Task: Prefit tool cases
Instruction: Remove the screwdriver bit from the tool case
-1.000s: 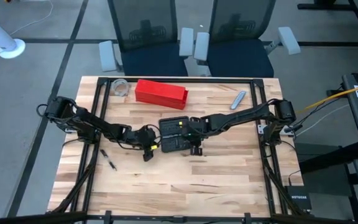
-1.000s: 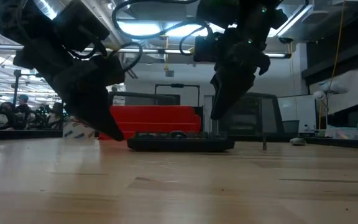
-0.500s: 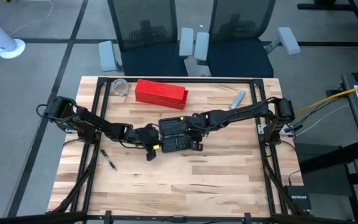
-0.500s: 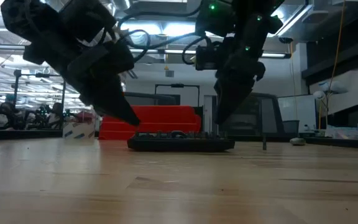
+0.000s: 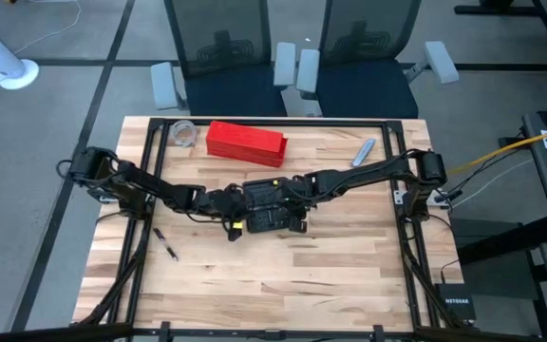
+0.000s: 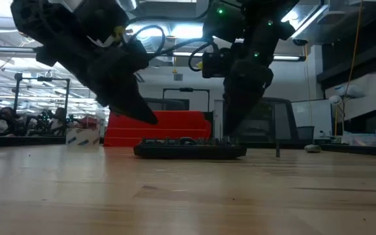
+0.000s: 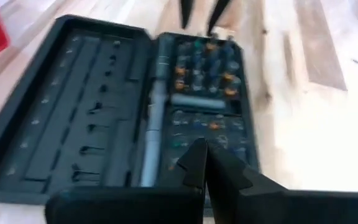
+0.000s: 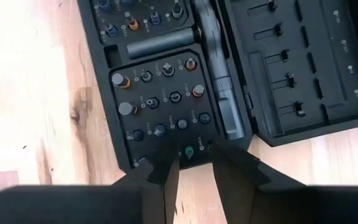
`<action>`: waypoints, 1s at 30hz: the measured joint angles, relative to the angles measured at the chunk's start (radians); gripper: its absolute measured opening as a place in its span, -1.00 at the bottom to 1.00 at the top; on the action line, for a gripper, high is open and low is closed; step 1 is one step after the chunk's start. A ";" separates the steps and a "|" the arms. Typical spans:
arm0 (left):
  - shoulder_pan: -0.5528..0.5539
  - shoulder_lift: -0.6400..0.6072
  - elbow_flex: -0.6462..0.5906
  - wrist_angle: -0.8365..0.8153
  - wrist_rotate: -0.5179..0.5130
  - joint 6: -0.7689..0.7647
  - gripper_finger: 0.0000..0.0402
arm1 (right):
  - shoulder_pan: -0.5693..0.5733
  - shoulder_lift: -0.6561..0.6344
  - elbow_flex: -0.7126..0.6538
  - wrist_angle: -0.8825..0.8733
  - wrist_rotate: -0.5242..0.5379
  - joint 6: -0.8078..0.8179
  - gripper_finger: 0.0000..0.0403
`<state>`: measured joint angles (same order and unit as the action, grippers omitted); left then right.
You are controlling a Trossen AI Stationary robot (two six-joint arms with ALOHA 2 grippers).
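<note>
On the pale wood table (image 5: 254, 275), the open tool case (image 5: 266, 205) lies at frame centre. The left gripper (image 5: 233, 226), fingers pressed together, and the right gripper (image 5: 297, 224), fingers parted, hover there. Office chairs (image 5: 292, 52) stand above.

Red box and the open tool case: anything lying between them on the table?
No. In the high view only bare wood separates the red box from the tool case.
</note>
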<state>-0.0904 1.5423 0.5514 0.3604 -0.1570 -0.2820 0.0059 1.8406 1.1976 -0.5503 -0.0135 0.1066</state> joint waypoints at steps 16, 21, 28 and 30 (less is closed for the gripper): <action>-0.002 0.039 0.000 0.095 0.001 -0.058 -1.00 | 0.000 0.036 0.000 -0.004 -0.048 0.032 -0.97; -0.002 0.039 0.000 0.096 0.001 -0.058 -1.00 | 0.000 0.047 0.002 0.001 -0.060 0.033 -0.97; -0.001 0.039 0.000 0.096 0.001 -0.065 -1.00 | 0.000 0.049 0.001 0.007 -0.062 0.039 -0.93; -0.002 0.039 0.000 0.096 0.001 -0.068 -1.00 | 0.000 0.049 0.001 0.006 -0.062 0.039 -0.94</action>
<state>-0.0921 1.5815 0.5514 0.4568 -0.1562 -0.3496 0.0059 1.8896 1.1988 -0.5439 -0.0757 0.1455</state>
